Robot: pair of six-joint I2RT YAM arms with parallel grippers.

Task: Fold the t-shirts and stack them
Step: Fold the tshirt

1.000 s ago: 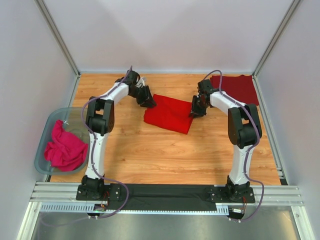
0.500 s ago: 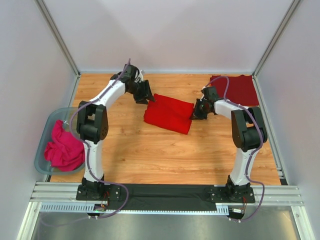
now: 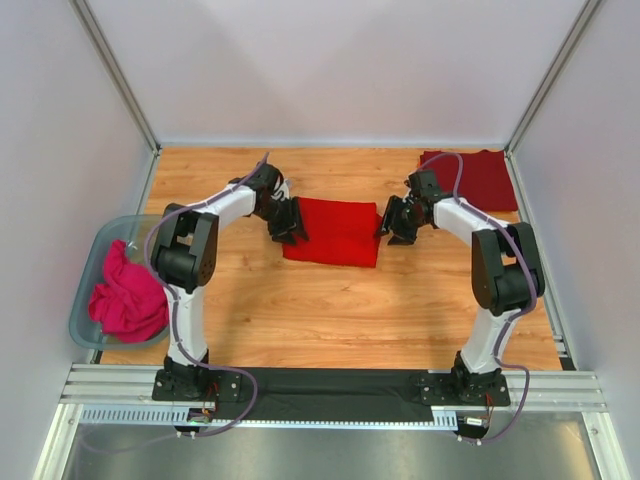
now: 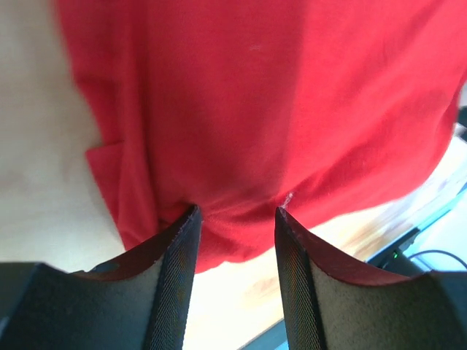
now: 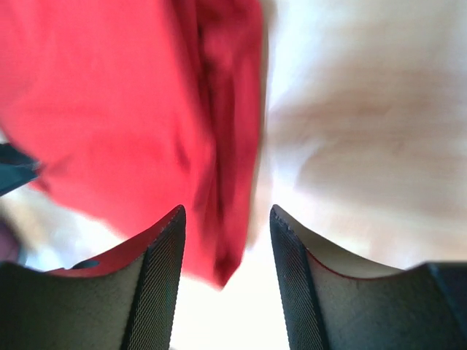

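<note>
Bright red t-shirt [image 3: 335, 232]: folded into a rough rectangle just to the 12 o'clock side of table centre, lying flat on the wood.
Maroon t-shirt [image 3: 480, 178]: folded into a rectangle in the 1 o'clock corner, well apart from the red one and close to the right wall.
Left gripper [image 3: 290, 222]: at the red shirt's 9 o'clock edge, jaws parted with nothing clamped.
Right gripper [image 3: 393, 222]: at the shirt's 3 o'clock edge, jaws likewise spread and released.
Open room: bare table [image 3: 330, 310] runs from the shirt's 6 o'clock edge to the arm bases, and a narrower strip lies toward 12 o'clock.
Bin [image 3: 90, 260]: clear plastic, hanging off the 9 o'clock table edge, with a crumpled pink cloth [image 3: 128, 300] inside.
Left wrist view only: a folded layer edge and a small flap at the shirt's side, with cloth reaching in between the fingertips [image 4: 191, 219].
Right wrist view only: a thick rumpled fold along the shirt's edge, lying nearer the left finger [image 5: 171, 240].
Cloth look: plain, soft, lightly creased.
</note>
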